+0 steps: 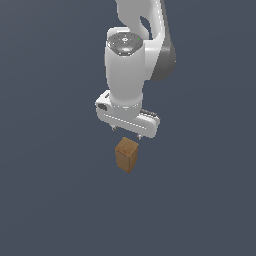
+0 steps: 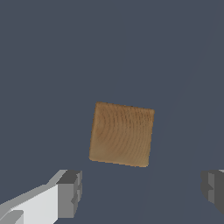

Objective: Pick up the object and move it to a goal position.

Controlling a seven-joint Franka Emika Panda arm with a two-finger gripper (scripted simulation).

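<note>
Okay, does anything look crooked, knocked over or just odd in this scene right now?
Nothing stands out. The small brown wood-textured rectangular block stands upright and looks undamaged, below the white robot claw. In the wrist view the claw's fingers are spread apart and the block sits apart from them.

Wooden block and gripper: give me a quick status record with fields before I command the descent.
object: small brown wooden block, standing upright on the dark floor
gripper: open, fingers spread wider than the block
gripper position: above the block, not touching it
grasp: not yet made
block in wrist view: top face visible, slightly rotated relative to the fingers
obstacles: none visible
</note>
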